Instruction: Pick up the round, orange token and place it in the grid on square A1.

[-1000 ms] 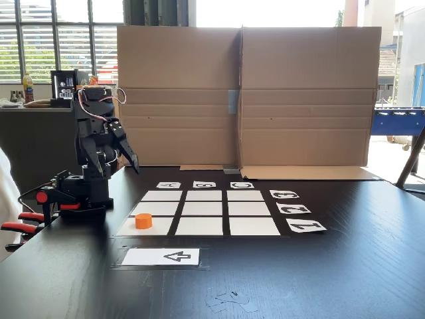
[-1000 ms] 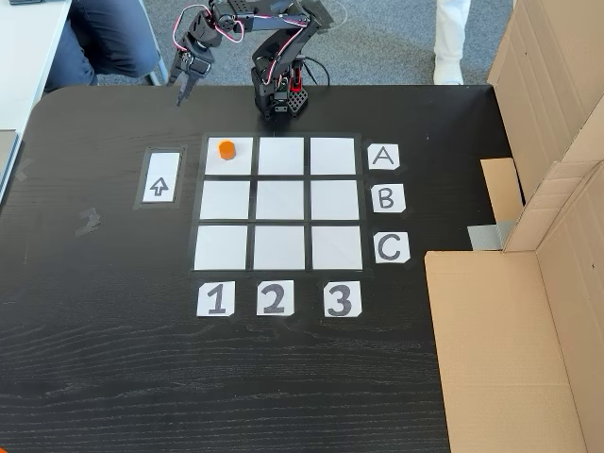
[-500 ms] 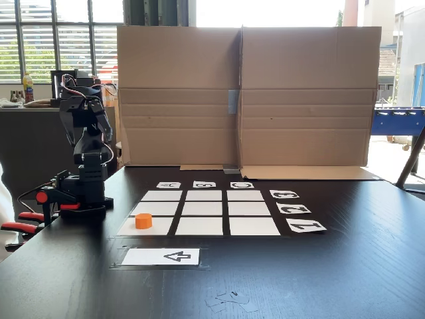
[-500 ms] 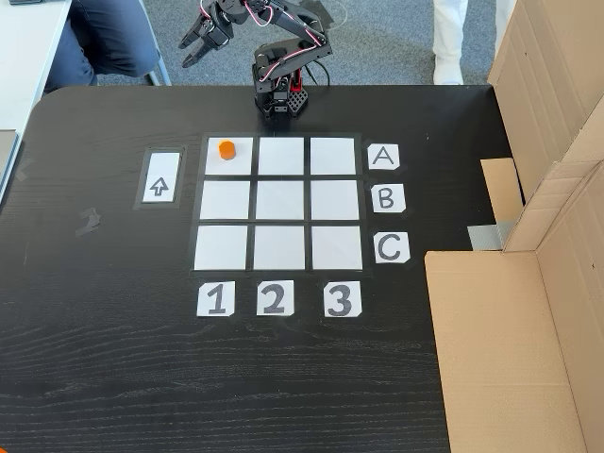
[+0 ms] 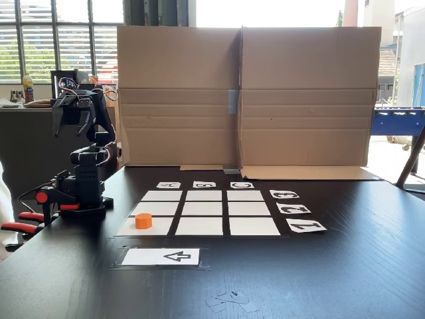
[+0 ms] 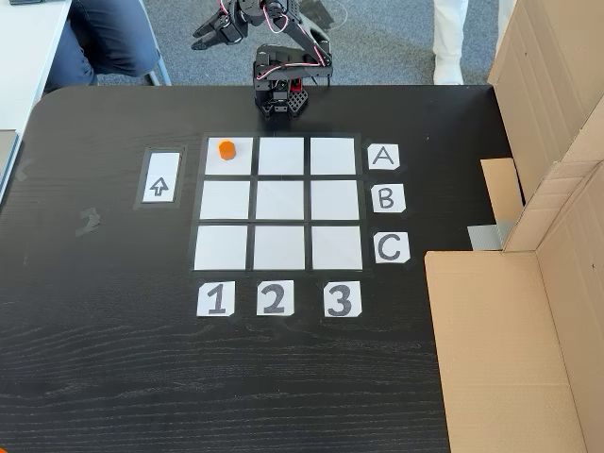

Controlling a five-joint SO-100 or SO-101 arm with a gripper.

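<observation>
The orange token [image 6: 226, 149] stands upright on square A1 [image 6: 232, 163], the corner cell of the grid [image 6: 279, 201] nearest the arm's base, under column 1 and beside row A. In the low fixed view the token [image 5: 143, 220] is on the near-left cell [image 5: 163, 227] of the grid [image 5: 204, 209]. My gripper [image 6: 197, 35] is raised and pulled back beyond the table's far edge, well clear of the token. Its fingers are spread, with nothing between them. The arm [image 5: 83, 176] is folded over its base at the left.
A white arrow card [image 6: 159, 176] lies beside the grid near A1. Number and letter cards [image 6: 273, 298] edge the grid. Cardboard walls [image 6: 538, 311] close off the right side. People's legs [image 6: 104, 38] are behind the table. Red clamps [image 5: 23, 224] hold the base.
The arm has lifted and folded back over its base, carrying the open gripper away from the table. The token has stayed on its cell.
</observation>
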